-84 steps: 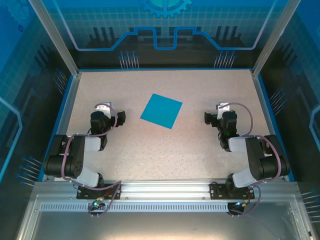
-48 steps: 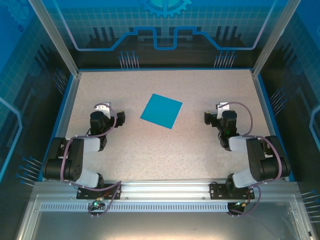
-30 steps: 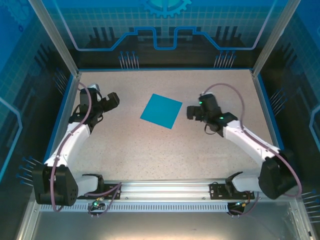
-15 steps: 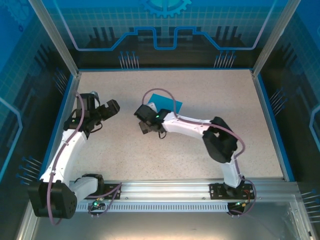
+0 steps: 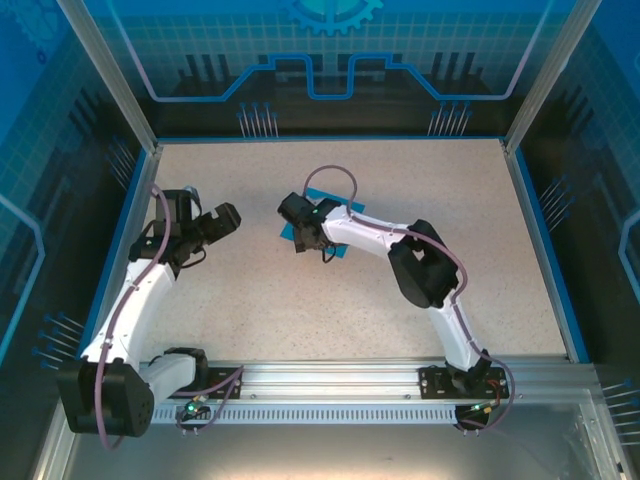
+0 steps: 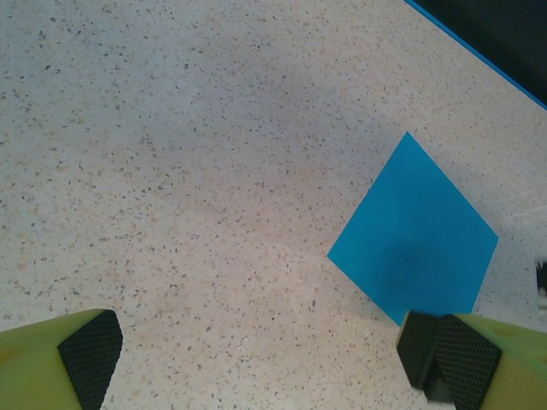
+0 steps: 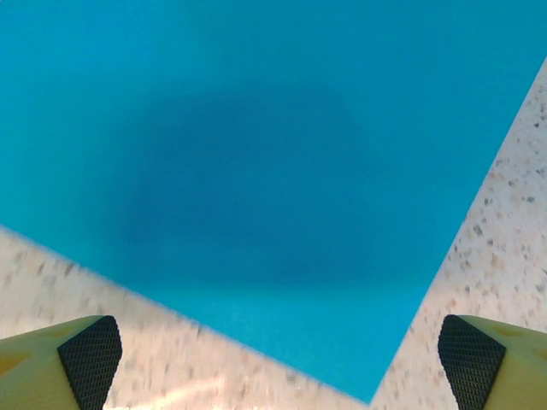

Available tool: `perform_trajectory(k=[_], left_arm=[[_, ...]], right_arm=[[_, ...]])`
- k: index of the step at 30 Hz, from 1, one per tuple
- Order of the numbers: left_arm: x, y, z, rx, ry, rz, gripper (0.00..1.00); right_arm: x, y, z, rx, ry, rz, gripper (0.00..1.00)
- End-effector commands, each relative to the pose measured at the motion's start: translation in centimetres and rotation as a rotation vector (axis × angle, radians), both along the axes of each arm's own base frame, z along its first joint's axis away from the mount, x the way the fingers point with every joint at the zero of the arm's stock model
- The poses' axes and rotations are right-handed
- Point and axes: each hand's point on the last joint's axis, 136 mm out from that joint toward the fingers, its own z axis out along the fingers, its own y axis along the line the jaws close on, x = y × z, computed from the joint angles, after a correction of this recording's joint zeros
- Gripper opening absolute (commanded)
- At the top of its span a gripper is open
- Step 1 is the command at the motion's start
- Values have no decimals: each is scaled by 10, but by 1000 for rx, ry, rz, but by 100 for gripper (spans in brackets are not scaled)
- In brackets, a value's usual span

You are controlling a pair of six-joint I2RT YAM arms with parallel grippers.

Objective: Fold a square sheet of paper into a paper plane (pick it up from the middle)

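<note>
— Speckled beige worktop [image 5: 300,300], blue rim, clear panels on every side. Is there enough room?

— Plenty. It's bare all round the sheet of paper [image 6: 414,235], so both arms can get in. It's hard and flat, though, so nothing gives under a pinch.

— And the paper itself?

— Teal and square, lying flat toward the far middle, turned corner-on. I judge it feather-light, limp and easily creased. Pushed at an edge, it will likely slide rather than lift.

— So where should it be gripped?

— The middle, as the task says: press down and pinch up a small ridge. The right jaws hang close over it, nearer one corner, spread wide and holding nothing, and they cast a shadow on it.

— The left jaws?

— Wide apart and empty too, well off to the sheet's left, black ribbed pads [image 6: 90,354] aimed its way.
</note>
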Motion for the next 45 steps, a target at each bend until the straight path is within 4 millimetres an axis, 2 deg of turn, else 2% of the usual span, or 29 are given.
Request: perform_trajectory(k=[1, 6, 11, 15, 18, 21, 25, 28, 31, 34, 37, 45], left_arm=[[-1, -5, -5, -10, 20, -25, 98], [0, -6, -8, -11, 28, -28, 98], [2, -7, -8, -13, 34, -32, 98], [3, -6, -9, -13, 35, -32, 98], [2, -7, -10, -16, 42, -31, 98], [1, -7, -12, -19, 49, -33, 98], [1, -8, -12, -26, 49, -35, 99], [1, -10, -13, -37, 51, -41, 98], [1, -11, -13, -43, 52, -44, 99], [1, -12, -13, -43, 52, -45, 98], [0, -11, -13, -41, 56, -45, 99], [0, -11, -13, -42, 54, -44, 98]], right_arm=[[3, -1, -20, 19, 80, -64, 99], [13, 0, -35, -31, 110, -54, 99], [-3, 10, -44, -44, 175, 53, 99], [-38, 19, -51, -50, 263, 204, 99], [-69, 15, -52, -20, 324, 277, 99], [-101, -1, -55, -6, 384, 321, 98], [-142, -31, -54, -33, 441, 406, 98], [-155, -53, -46, -61, 440, 435, 98], [-151, -52, -27, -36, 391, 417, 98], [-138, -28, 4, 65, 299, 385, 99], [-124, -8, 20, 140, 232, 351, 99], [-102, 6, -1, 59, 266, 358, 99]])
